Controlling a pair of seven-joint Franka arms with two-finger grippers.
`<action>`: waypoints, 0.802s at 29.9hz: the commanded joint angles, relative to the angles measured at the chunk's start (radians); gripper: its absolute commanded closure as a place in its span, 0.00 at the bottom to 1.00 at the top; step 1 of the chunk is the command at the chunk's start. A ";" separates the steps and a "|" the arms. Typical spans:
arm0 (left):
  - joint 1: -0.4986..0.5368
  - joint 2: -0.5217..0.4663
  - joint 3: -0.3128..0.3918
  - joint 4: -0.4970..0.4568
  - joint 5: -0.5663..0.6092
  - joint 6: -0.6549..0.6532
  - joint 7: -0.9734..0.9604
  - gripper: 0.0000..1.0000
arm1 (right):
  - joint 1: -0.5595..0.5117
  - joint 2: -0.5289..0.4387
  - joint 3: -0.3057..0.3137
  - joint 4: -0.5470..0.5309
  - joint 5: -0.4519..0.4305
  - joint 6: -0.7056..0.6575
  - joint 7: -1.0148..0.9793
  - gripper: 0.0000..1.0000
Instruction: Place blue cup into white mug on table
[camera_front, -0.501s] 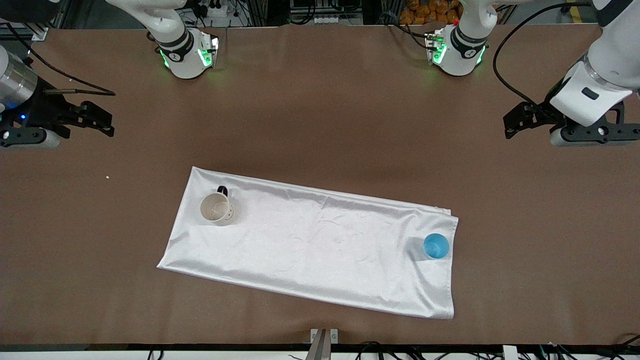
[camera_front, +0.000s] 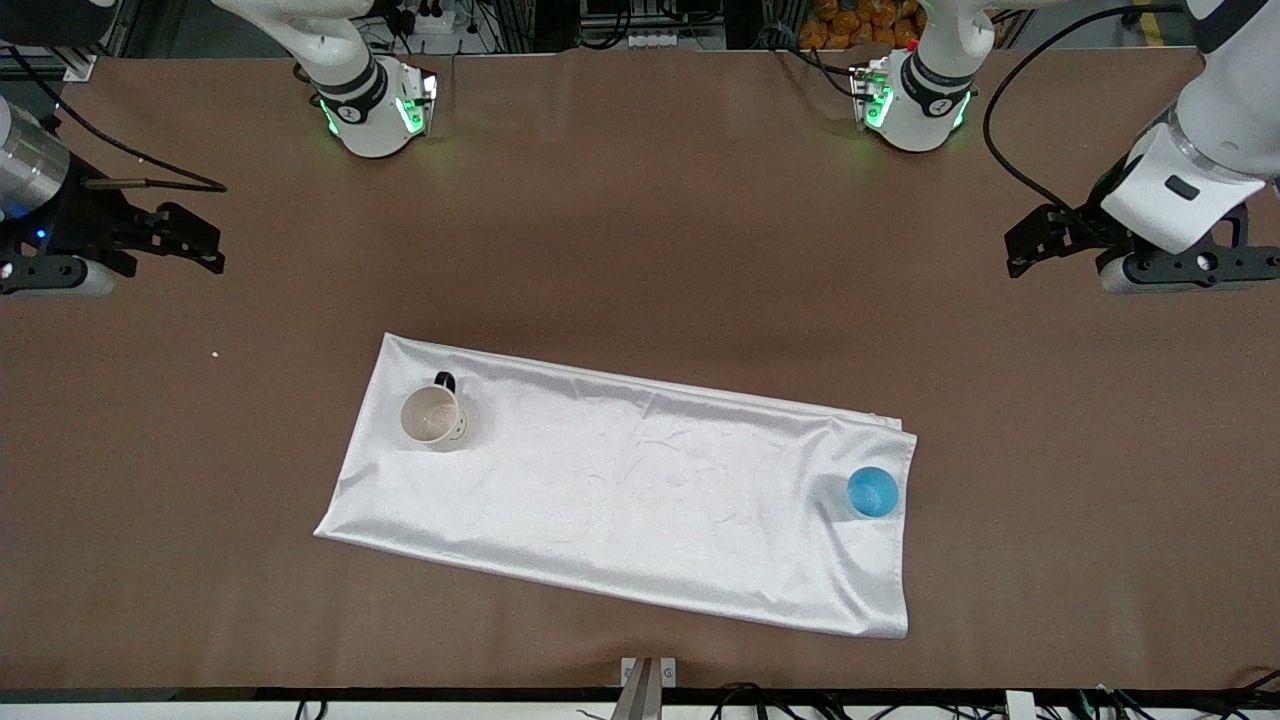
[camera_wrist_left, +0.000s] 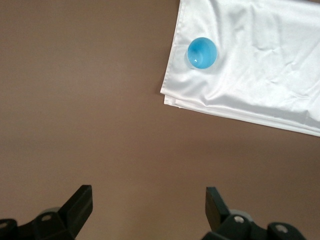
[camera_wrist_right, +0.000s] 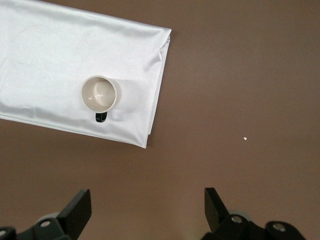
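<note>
The blue cup (camera_front: 872, 492) stands upright on the white cloth near its corner at the left arm's end; it also shows in the left wrist view (camera_wrist_left: 202, 52). The white mug (camera_front: 432, 417) with a dark handle stands upright and empty on the cloth at the right arm's end, and shows in the right wrist view (camera_wrist_right: 100, 93). My left gripper (camera_front: 1022, 243) is open and empty, up over bare brown table (camera_front: 640, 200), well apart from the cup; its own view shows it too (camera_wrist_left: 149, 205). My right gripper (camera_front: 205, 240) is open and empty over bare table, well apart from the mug (camera_wrist_right: 148, 207).
The white satin cloth (camera_front: 640, 490) lies flat, slanted across the table's middle, with slight wrinkles. A tiny white speck (camera_front: 215, 353) lies on the table near the right arm's end. A metal bracket (camera_front: 647, 675) sits at the table's near edge.
Both arms have shifted only very slightly. The cup, the mug and the cloth have not moved.
</note>
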 joint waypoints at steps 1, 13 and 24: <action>0.010 0.005 -0.005 0.020 -0.024 -0.018 -0.029 0.00 | -0.024 0.004 0.005 -0.002 0.019 -0.011 -0.016 0.00; -0.007 0.005 -0.019 0.021 -0.008 -0.018 -0.117 0.00 | -0.062 0.036 -0.001 -0.029 0.020 -0.008 -0.016 0.00; -0.006 0.010 -0.030 0.021 0.012 -0.010 -0.079 0.00 | -0.030 0.099 0.016 -0.090 0.105 0.015 -0.008 0.00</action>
